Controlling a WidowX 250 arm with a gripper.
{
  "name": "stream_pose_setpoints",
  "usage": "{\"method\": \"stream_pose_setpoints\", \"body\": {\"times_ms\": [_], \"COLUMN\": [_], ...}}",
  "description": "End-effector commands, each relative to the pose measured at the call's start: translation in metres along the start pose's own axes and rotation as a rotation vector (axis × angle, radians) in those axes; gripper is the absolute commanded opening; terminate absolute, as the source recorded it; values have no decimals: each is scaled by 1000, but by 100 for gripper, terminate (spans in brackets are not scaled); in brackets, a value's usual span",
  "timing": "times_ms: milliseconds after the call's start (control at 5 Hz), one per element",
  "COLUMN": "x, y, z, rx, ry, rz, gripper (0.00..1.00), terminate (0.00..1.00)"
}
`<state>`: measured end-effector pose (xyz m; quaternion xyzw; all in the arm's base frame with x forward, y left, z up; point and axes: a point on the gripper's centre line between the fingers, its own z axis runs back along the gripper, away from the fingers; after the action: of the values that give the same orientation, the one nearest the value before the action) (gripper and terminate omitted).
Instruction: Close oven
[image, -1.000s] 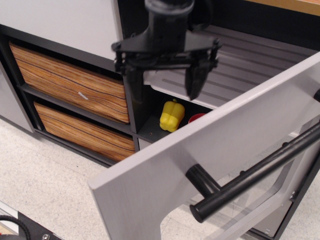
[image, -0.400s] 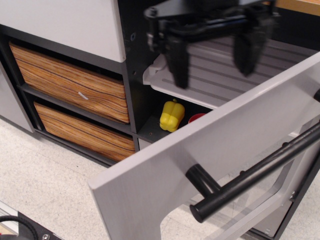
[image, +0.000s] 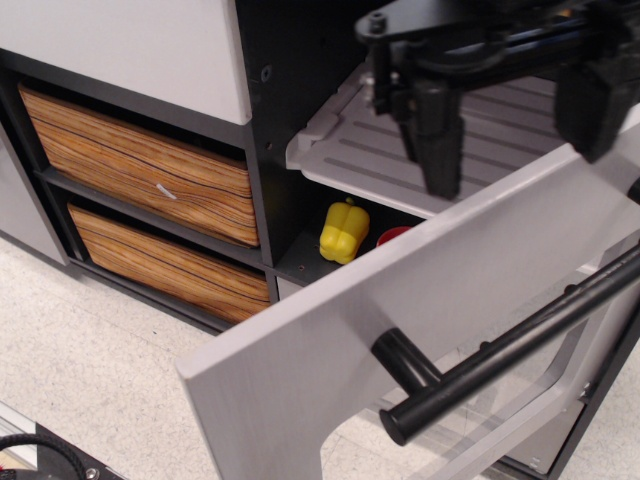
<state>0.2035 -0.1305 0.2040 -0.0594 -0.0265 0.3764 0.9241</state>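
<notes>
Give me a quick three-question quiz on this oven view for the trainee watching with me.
1. True or false: the oven door is fully shut.
2. Multiple choice: what sits on the floor of the oven under the grey ribbed tray? A) a yellow toy pepper B) a blue mug C) a green sponge
3. Fill in: the pincer is ____, hovering above the door's upper edge and holding nothing.

Key:
1. False; the door hangs wide open, its black bar handle pointing outward.
2. A; the yellow pepper stands beside something red, mostly hidden.
3. open
</notes>
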Motion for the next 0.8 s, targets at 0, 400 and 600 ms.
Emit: {"method": "stream_pose_setpoints", "body": {"times_ms": [0,400,600], "x": [-14,-15,7], "y": [-22,-15,-6], "z": [-6,-36,-37], "rx": [-21,-6,-11], "ry": [78,17,-5], "rz": [65,23,62], "gripper": [100,100,100], "terminate": [0,0,0]}}
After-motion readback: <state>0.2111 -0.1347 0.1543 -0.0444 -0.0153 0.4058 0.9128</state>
